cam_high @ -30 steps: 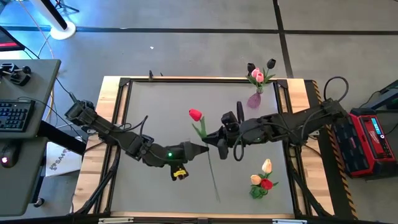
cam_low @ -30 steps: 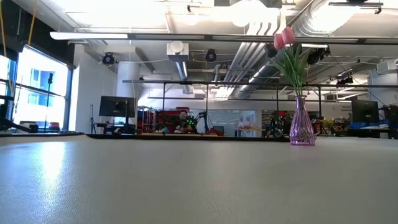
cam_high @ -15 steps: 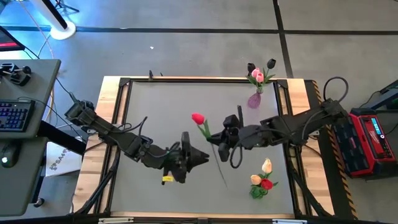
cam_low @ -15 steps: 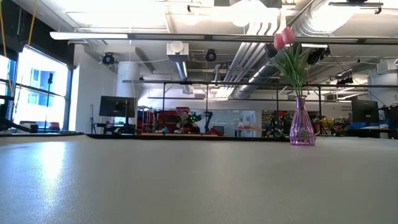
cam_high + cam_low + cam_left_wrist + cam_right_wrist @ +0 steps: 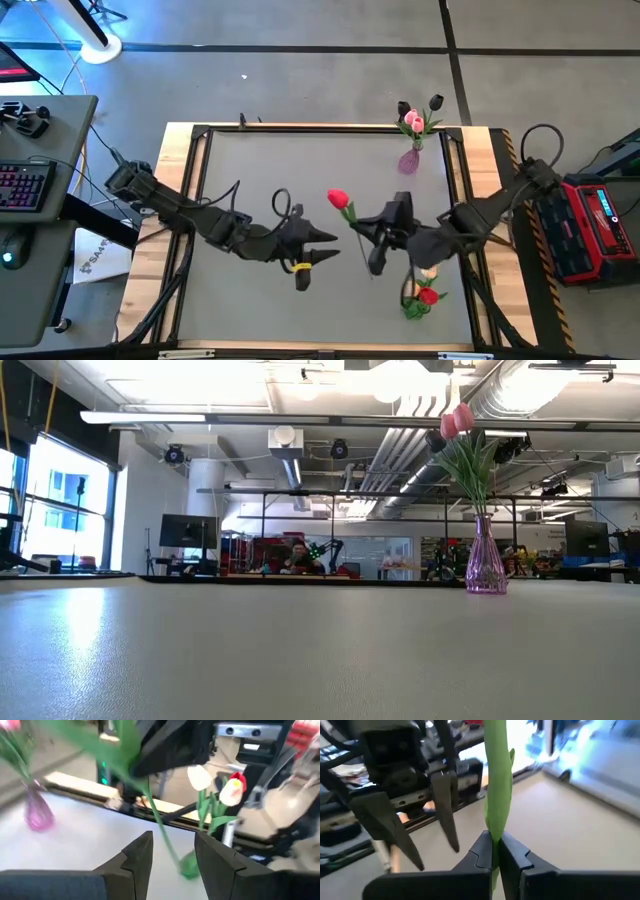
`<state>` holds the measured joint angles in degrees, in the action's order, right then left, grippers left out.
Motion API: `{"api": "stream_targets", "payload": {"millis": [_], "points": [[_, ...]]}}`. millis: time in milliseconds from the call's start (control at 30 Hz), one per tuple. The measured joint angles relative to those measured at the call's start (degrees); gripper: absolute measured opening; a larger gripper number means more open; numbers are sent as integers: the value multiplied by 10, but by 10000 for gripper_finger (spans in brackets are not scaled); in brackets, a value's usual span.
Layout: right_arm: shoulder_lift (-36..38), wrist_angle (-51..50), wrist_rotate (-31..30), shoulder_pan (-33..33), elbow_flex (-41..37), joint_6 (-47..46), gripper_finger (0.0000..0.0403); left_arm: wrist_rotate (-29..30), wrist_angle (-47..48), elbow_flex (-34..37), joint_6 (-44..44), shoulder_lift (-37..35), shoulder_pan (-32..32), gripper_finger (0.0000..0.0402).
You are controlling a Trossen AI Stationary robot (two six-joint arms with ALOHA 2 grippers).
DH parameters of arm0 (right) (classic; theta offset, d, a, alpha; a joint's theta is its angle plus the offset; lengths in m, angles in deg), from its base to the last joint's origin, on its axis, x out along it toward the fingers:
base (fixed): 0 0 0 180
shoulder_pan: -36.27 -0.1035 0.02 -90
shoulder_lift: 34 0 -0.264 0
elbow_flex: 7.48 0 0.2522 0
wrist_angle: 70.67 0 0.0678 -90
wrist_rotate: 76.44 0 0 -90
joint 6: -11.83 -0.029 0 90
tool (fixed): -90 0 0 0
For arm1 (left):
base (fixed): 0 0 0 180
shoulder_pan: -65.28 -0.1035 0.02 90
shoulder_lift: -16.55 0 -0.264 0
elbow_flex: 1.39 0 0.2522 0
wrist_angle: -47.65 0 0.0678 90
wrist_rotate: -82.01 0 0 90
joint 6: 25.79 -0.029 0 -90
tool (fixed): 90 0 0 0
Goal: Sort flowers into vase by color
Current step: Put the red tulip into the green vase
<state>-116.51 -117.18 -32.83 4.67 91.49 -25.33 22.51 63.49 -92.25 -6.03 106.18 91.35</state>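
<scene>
My right gripper (image 5: 358, 226) is above the table's middle, shut on a red tulip (image 5: 338, 198) with a long green stem. My left gripper (image 5: 328, 246) is open just left of it, with its fingers apart and empty. It also shows in the right wrist view (image 5: 420, 830). A purple vase (image 5: 409, 160) at the far right holds pink and black tulips (image 5: 413, 122). A green vase (image 5: 415, 306) at the near right holds cream and red tulips (image 5: 427, 268). No gripper shows in the low view. My right gripper pinches the tulip's green stem and leaf (image 5: 496, 827) between its two fingers, some way below the head. The fingers lie across the stem. The tulip is lifted clear, its head up and tilted toward the table's left, and the stem runs on below the fingers.
The purple vase (image 5: 486, 560) stands near the table's far edge, its pink tulips (image 5: 458, 420) high above it. The green vase (image 5: 189, 865) stands close in front of my right gripper's forearm. A wooden frame (image 5: 185, 200) borders the grey table.
My right gripper has carried the red tulip toward the table's right edge. The tulip now stands steeper, with its head farther right. My left gripper has stayed near the middle; its wrist has turned, and its fingers now stand apart, off the stem.
</scene>
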Motion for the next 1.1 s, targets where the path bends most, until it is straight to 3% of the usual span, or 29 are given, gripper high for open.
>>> {"api": "stream_targets", "payload": {"millis": [200,367,467,767,1000,1100], "points": [[20,-14,-114,-55,0,53,0,-63,3,0,70,0,-20,134],[53,-55,-197,-103,0,43,0,-56,8,0,78,0,-27,134],[77,-107,-201,-135,0,32,0,-36,18,0,87,0,-29,133],[136,-303,-165,-247,0,-158,0,-8,59,0,95,0,-29,133],[143,-430,-188,-347,-2,-269,0,10,67,13,128,0,-29,133],[144,-461,-250,-414,-30,-328,0,22,68,21,149,0,-29,133]]}}
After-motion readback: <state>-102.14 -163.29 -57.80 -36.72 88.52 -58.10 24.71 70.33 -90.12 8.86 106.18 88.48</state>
